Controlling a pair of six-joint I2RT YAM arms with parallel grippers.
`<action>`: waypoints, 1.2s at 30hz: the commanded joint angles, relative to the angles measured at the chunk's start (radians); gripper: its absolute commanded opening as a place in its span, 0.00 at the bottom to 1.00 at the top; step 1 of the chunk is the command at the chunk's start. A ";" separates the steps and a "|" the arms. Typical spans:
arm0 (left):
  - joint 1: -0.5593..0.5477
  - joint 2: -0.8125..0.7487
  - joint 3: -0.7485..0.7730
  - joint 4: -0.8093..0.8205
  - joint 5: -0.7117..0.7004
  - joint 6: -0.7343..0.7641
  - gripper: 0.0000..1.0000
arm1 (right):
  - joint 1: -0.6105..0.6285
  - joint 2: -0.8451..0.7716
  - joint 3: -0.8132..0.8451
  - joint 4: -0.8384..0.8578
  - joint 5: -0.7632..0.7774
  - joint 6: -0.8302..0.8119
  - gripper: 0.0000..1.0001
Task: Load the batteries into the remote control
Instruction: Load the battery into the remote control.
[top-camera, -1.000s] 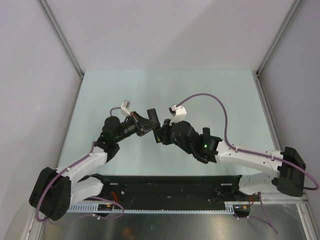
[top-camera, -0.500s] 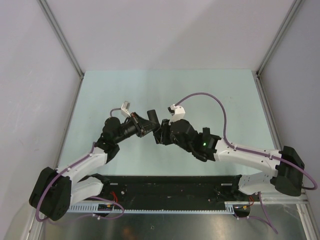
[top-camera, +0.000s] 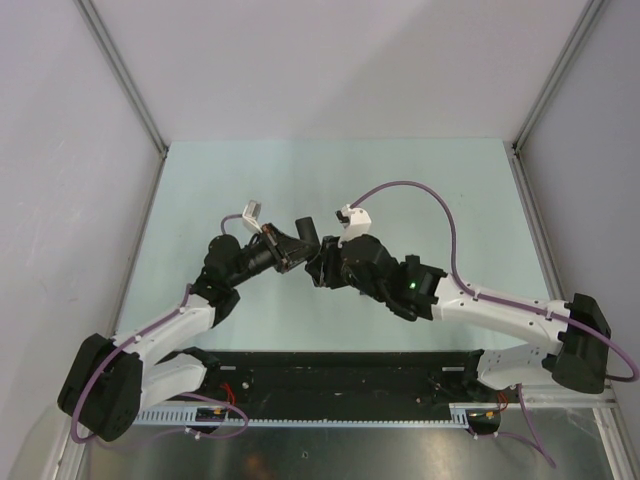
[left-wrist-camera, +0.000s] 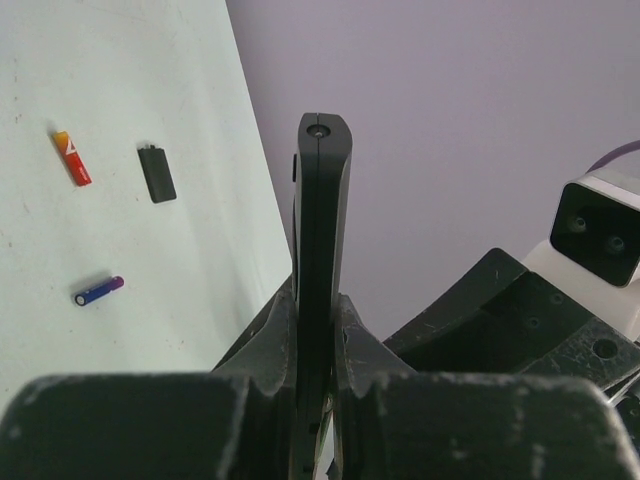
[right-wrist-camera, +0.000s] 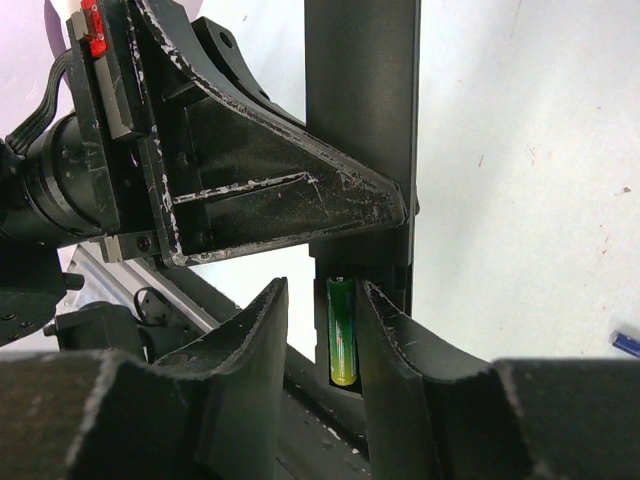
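Lying on the pale green table (top-camera: 250, 170) between lilac walls (top-camera: 350, 60): red battery (left-wrist-camera: 72, 158), blue-purple battery (left-wrist-camera: 98, 291). Arms meet mid-table. Left gripper (left-wrist-camera: 318, 310) is clamped on the remote control (left-wrist-camera: 323, 200); right gripper (right-wrist-camera: 320, 292) has its jaws apart around the green battery (right-wrist-camera: 341, 335) in the recess.

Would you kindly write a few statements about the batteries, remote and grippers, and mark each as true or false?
1. The left gripper is clamped on the remote. True.
2. The green battery lies on the table. False: it sits in the remote, between the parted fingers of the right gripper.
3. The red battery lies on the table. True.
4. The blue-purple battery is in the remote. False: it lies on the table.
5. The cover is fitted on the remote. False: it lies on the table beside the red battery.
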 joint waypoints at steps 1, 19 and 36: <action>-0.010 -0.028 0.054 0.277 -0.010 -0.094 0.00 | 0.017 0.023 -0.019 -0.192 -0.088 0.031 0.38; -0.010 -0.002 0.044 0.277 -0.025 -0.088 0.00 | 0.020 -0.005 0.023 -0.256 -0.022 0.034 0.46; -0.010 0.022 0.027 0.277 -0.027 -0.077 0.00 | 0.020 -0.069 0.096 -0.302 0.006 0.031 0.67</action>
